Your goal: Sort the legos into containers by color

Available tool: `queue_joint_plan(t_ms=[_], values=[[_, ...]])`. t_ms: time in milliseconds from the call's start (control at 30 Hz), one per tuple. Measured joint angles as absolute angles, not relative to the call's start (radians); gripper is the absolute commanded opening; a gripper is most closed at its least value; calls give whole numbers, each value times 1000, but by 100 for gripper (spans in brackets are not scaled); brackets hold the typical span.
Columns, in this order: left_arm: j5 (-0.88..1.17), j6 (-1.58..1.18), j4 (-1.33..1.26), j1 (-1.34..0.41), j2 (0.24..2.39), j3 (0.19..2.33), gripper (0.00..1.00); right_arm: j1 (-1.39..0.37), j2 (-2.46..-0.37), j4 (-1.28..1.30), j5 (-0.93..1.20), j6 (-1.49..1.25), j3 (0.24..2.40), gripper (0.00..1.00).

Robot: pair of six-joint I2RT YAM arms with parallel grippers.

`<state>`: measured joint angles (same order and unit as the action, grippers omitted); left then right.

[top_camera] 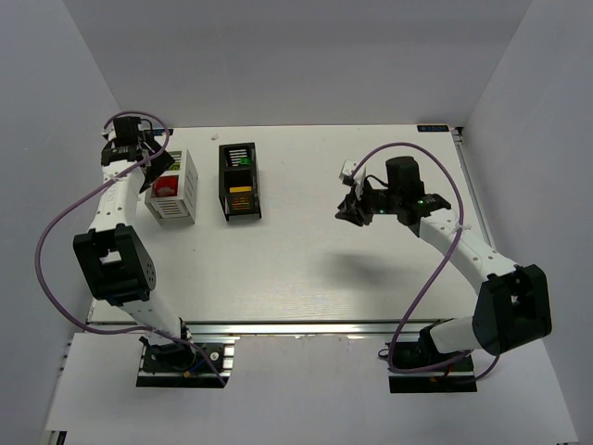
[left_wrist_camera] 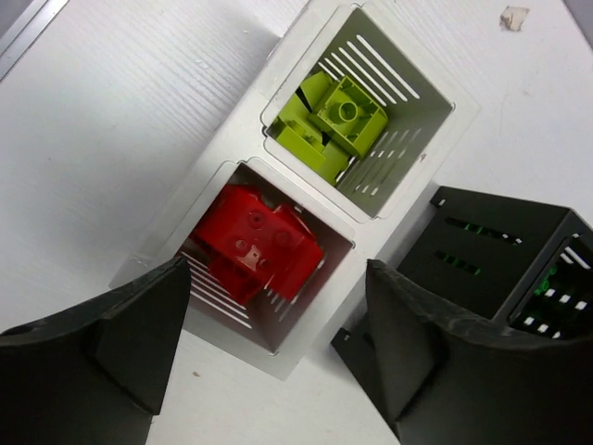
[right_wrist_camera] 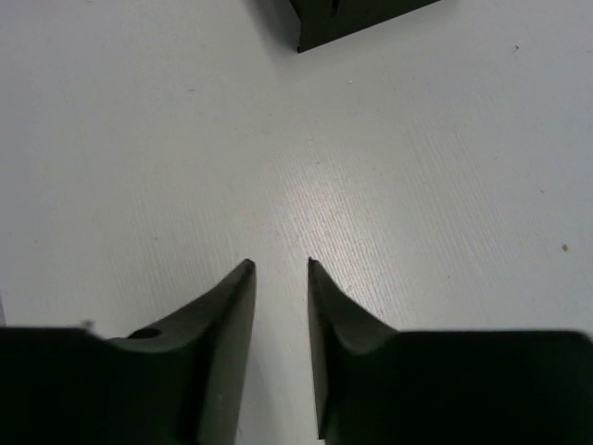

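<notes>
The white container [top_camera: 185, 176] stands at the back left, the black container [top_camera: 225, 185] just right of it. In the left wrist view the white container [left_wrist_camera: 232, 120] holds yellow-green legos [left_wrist_camera: 338, 116] in its far compartment and red legos [left_wrist_camera: 255, 241] in its near one. The black container [left_wrist_camera: 482, 250] shows dark green [left_wrist_camera: 559, 278] inside; from above it shows green [top_camera: 243, 159] and orange-yellow [top_camera: 239, 199]. My left gripper [top_camera: 156, 170] hangs open and empty over the white container's red compartment [left_wrist_camera: 278, 271]. My right gripper [top_camera: 355, 211] [right_wrist_camera: 279, 265] hovers over bare table, jaws slightly apart, empty.
A corner of the black container [right_wrist_camera: 361, 19] shows at the top of the right wrist view. A metal rail [top_camera: 278, 327] runs along the near table edge. White walls enclose the table. A small scrap [left_wrist_camera: 514, 17] lies behind the containers.
</notes>
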<state>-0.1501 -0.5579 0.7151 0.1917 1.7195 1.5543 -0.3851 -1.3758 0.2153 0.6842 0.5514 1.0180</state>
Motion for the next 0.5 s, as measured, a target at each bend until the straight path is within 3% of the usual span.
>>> queue_joint_plan(t_ms=[100, 133, 333, 500], values=[[-150, -558, 716, 192, 1706, 1551, 98, -384, -1373, 224, 683, 549, 1019, 64], [-150, -558, 715, 192, 1695, 1546, 98, -382, -1370, 227, 682, 545, 1019, 89], [-114, -556, 670, 192, 1554, 1440, 98, -362, -1332, 234, 654, 519, 1020, 89], [84, -523, 519, 195, 1304, 1203, 98, -324, -1282, 186, 512, 389, 1019, 89]])
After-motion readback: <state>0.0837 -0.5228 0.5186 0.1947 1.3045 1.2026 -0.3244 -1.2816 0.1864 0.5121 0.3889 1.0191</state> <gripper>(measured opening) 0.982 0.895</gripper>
